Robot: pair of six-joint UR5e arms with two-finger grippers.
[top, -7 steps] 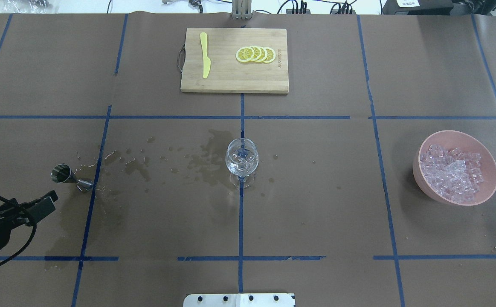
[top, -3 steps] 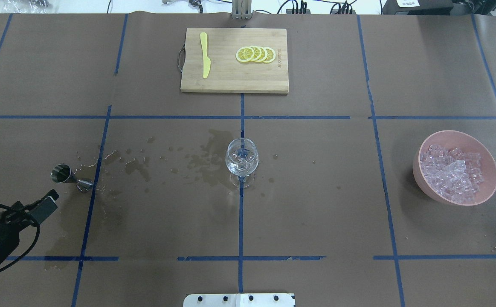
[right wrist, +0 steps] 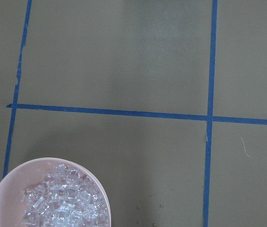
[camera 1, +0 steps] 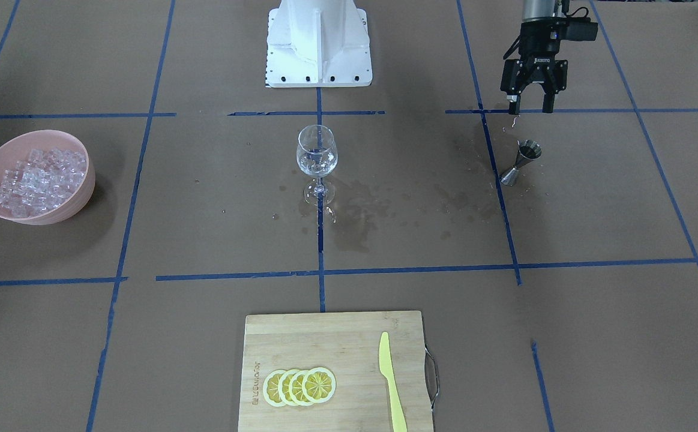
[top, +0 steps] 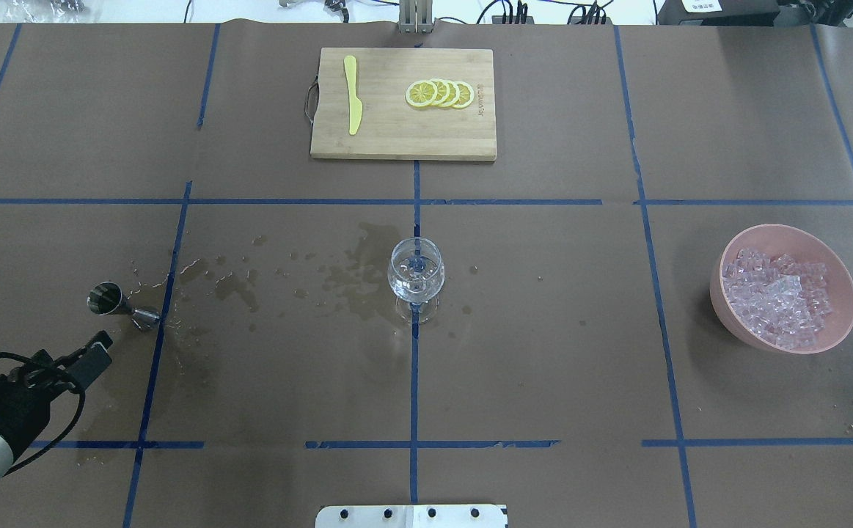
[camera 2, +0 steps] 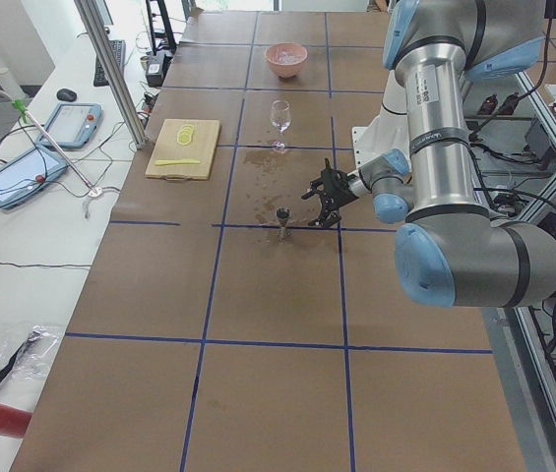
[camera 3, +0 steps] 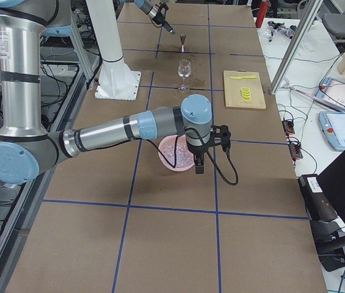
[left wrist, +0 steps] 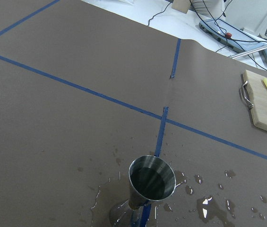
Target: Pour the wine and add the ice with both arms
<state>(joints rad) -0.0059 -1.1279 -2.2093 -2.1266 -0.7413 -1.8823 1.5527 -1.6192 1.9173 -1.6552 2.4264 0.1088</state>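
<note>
A clear wine glass point(top: 416, 275) stands upright at the table's middle point(camera 1: 316, 157). A steel jigger point(top: 114, 304) stands on the wet table top to its left point(camera 1: 523, 161) and fills the lower part of the left wrist view point(left wrist: 150, 182). My left gripper point(camera 1: 530, 109) hangs open and empty just on the near side of the jigger point(top: 96, 348), apart from it. The ice point(top: 777, 293) lies heaped in a pink bowl point(top: 727, 308) at the right point(right wrist: 57, 201). My right gripper point(camera 3: 198, 165) shows only in the exterior right view, beside the bowl; it is open and empty. Wine is out of view.
A wooden cutting board point(top: 403, 139) at the far side carries lemon slices point(top: 440, 94) and a yellow knife point(top: 353, 94). Wet stains point(top: 353, 279) spread between the jigger and the glass. The robot's white base point(camera 1: 318, 42) is at the near edge.
The left arm has come down a little toward the jigger. The glass, jigger and bowl have not moved.
</note>
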